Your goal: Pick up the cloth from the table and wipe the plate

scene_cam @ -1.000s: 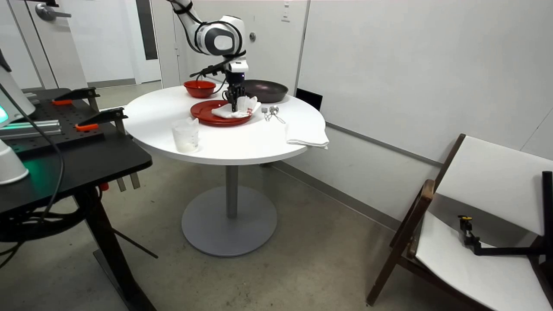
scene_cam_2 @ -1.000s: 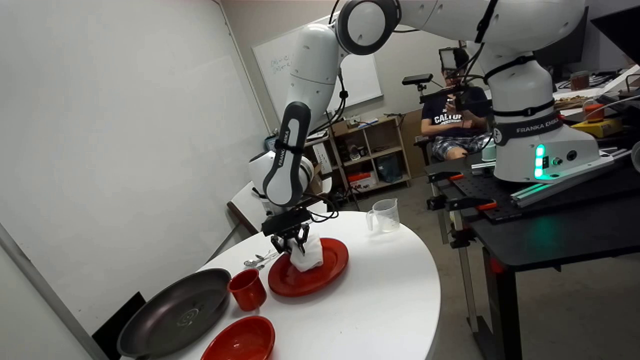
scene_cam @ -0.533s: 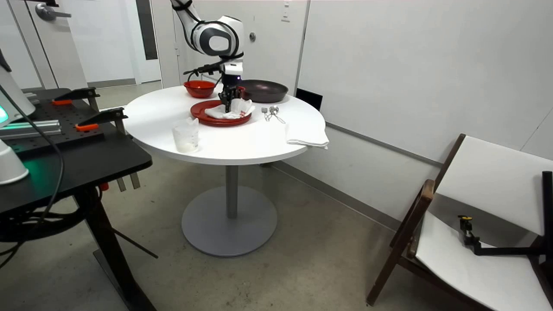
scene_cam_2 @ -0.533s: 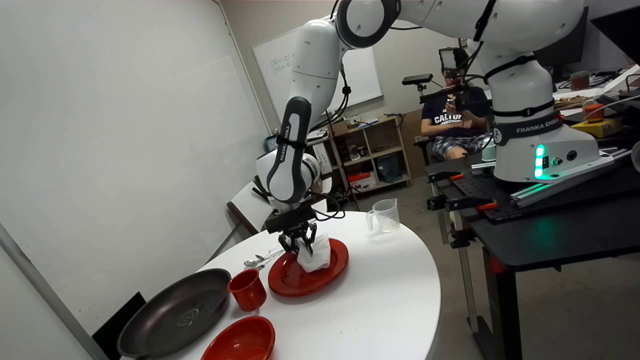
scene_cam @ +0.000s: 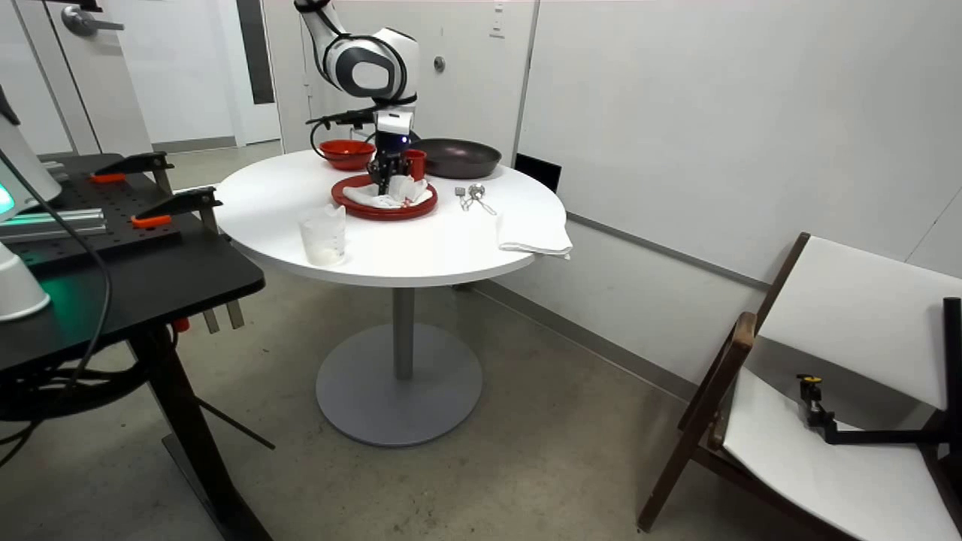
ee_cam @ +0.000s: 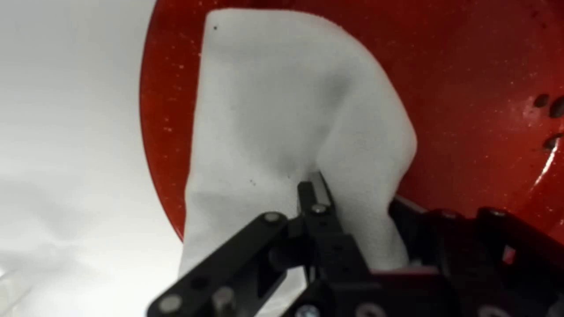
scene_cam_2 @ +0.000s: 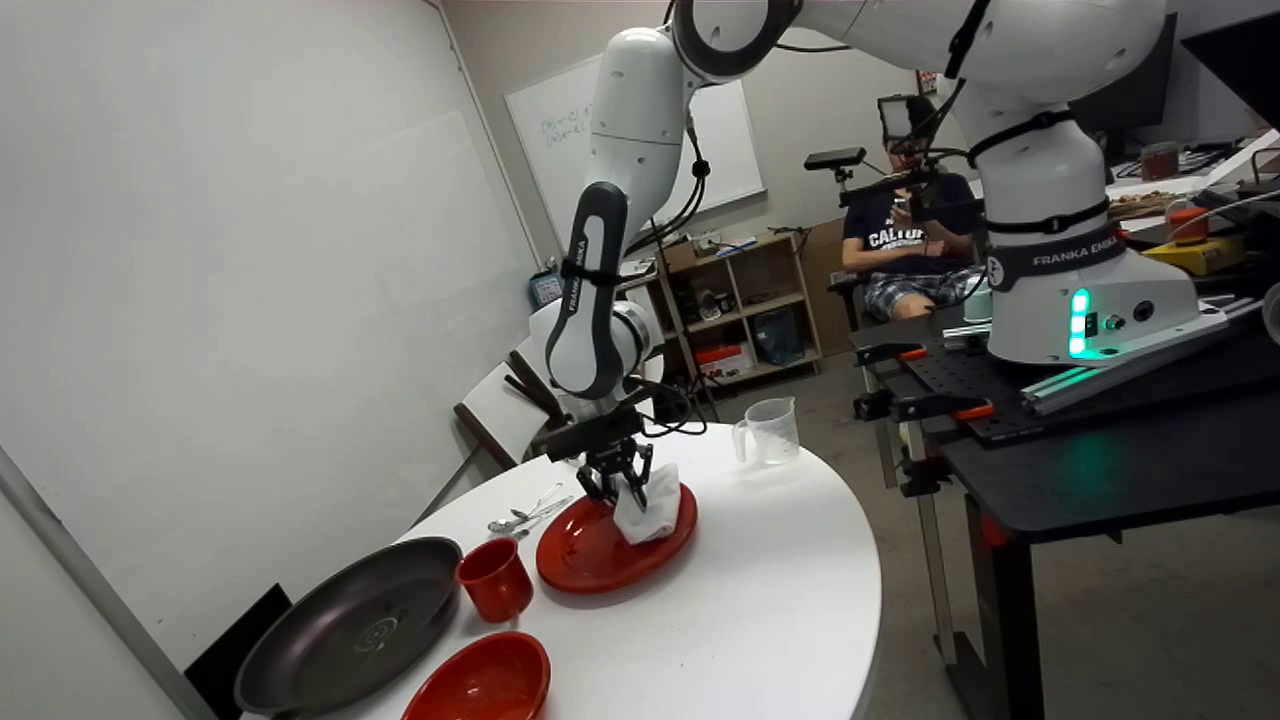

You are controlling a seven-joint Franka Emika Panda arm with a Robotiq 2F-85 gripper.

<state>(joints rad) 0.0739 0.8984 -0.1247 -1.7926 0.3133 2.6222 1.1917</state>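
Note:
My gripper [ee_cam: 357,193] is shut on the white cloth [ee_cam: 273,101], a fold of which bulges up between its fingers. Beneath the cloth lies the wide red plate [ee_cam: 476,57], with a few dark specks on its bare part in the wrist view. In both exterior views the gripper [scene_cam_2: 618,497] points down over the plate [scene_cam_2: 585,560]. The cloth [scene_cam_2: 657,508] spreads over the part of the plate nearer the measuring cup and touches its surface. All of this stands on the round white table [scene_cam: 263,199]. The far finger is partly hidden by the cloth.
Near the plate are a red mug [scene_cam_2: 497,585], a red bowl [scene_cam_2: 485,685] and a black pan [scene_cam_2: 350,630]. Metal utensils [scene_cam: 475,197] lie beside it. A clear measuring cup [scene_cam_2: 770,432] stands across the table. Another white cloth [scene_cam: 533,237] hangs over the rim.
My gripper has carried the cloth across the plate, towards the measuring cup's side, baring more of the plate behind it. The grip has stayed shut, and the plate has not visibly moved.

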